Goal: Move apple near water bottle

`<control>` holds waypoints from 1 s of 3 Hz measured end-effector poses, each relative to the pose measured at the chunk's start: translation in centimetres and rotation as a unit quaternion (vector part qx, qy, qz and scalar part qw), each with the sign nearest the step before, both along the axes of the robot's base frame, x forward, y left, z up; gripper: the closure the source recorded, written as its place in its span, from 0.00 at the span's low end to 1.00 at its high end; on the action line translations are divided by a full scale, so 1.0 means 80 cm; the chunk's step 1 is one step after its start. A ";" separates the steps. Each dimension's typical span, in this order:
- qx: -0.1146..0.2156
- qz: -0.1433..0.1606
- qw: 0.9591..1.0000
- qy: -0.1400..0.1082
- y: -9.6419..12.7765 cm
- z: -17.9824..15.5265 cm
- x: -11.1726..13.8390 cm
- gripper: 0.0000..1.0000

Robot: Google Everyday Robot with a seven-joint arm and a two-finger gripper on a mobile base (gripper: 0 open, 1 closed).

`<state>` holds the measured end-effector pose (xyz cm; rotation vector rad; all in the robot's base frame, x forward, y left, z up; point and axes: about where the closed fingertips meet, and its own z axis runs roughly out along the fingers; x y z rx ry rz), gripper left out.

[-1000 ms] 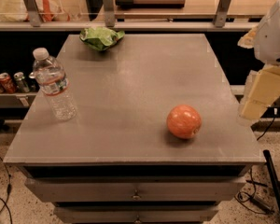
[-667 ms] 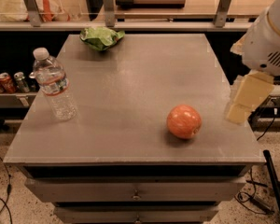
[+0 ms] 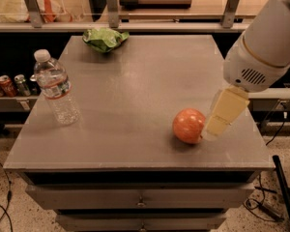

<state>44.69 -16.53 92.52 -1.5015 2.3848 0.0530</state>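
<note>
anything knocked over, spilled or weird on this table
Nothing stands out. The water bottle stands upright and capped at the left side of the table. The apple sits whole near the front right, with the claw close beside it. A crumpled green bag lies at the back. No spill shows.

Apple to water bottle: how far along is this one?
Done: nothing that shows. The apple lies at the front right of the table, well apart from the bottle, which stands upright at the left edge. In hand: the gripper is low at the apple's right side, with no grasp evident. Left: take the apple, carry it across and set it down by the bottle.
</note>
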 end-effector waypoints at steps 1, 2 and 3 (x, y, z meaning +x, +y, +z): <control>-0.004 -0.012 1.000 0.010 0.018 -0.022 0.008 0.00; -0.028 -0.028 0.999 0.018 0.028 -0.049 0.016 0.00; -0.041 -0.038 0.998 0.026 0.029 -0.070 0.021 0.00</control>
